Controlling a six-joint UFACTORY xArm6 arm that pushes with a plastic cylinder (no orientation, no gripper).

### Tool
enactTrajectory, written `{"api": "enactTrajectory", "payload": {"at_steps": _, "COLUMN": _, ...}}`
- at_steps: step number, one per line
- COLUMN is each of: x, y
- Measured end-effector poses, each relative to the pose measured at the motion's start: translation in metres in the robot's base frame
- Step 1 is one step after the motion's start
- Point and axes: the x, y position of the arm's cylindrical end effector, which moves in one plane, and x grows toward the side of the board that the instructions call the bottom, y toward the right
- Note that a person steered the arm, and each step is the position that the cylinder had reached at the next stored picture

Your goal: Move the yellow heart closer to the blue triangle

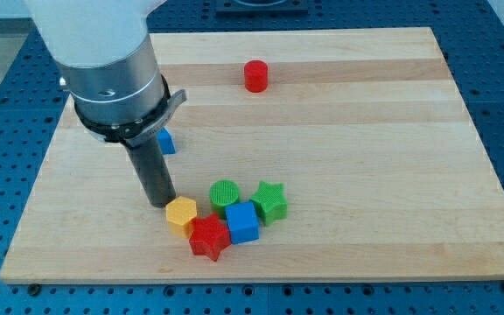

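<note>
A yellow block [181,214] lies at the lower middle of the board; its outline looks six-sided rather than heart-shaped, and no other yellow block shows. A small blue block [167,143], partly hidden behind the arm's collar so that its shape is unclear, lies above it near the view's left. My tip [159,203] rests on the board just left of the yellow block, touching or almost touching its upper-left edge. The blue block is about 70 px above my tip.
A red star [208,237], a blue cube [242,221], a green cylinder [224,194] and a green star [270,201] cluster tightly to the right of the yellow block. A red cylinder [255,76] stands alone near the board's top. The arm's body hides the board's upper-left part.
</note>
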Motion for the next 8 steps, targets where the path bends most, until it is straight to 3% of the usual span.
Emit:
{"api": "enactTrajectory", "payload": {"at_steps": 3, "x": 0.037, "y": -0.006}}
{"api": "enactTrajectory", "payload": {"at_steps": 4, "x": 0.03, "y": -0.021}}
{"api": "enactTrajectory", "payload": {"at_steps": 7, "x": -0.07, "y": -0.119}}
{"api": "enactTrajectory", "payload": {"at_steps": 8, "x": -0.111, "y": -0.117}}
